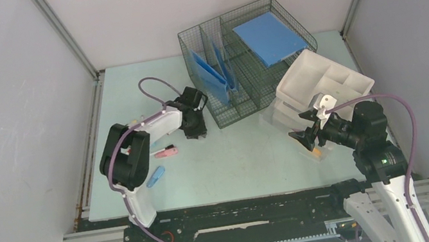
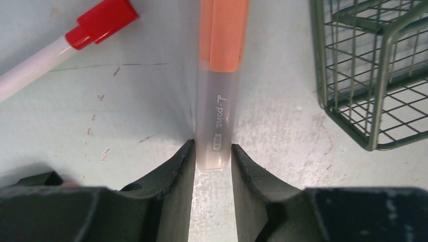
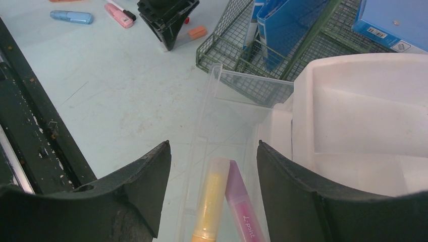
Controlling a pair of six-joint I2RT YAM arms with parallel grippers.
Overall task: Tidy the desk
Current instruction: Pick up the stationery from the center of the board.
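On the pale green desk (image 1: 237, 156), my left gripper (image 1: 195, 127) points down beside the wire rack. In the left wrist view its fingertips (image 2: 189, 148) press both sides of the clear end of an orange highlighter (image 2: 218, 75), so the left gripper (image 2: 213, 151) is shut on it. The highlighter still lies flat on the desk. My right gripper (image 3: 213, 146) stands open over a clear tray (image 3: 222, 116). A yellow highlighter (image 3: 214, 196) and a pink highlighter (image 3: 242, 201) lie in that tray. Nothing is between the right gripper's (image 1: 305, 136) fingers.
A red-capped white marker (image 2: 101, 22) lies left of the orange highlighter. A second pink highlighter (image 1: 165, 151) and a blue highlighter (image 1: 156, 176) lie near the left arm. The green wire rack (image 1: 247, 99) holds blue folders (image 1: 211, 73) and a blue book (image 1: 267, 38). White stacked trays (image 1: 322, 81) stand at right.
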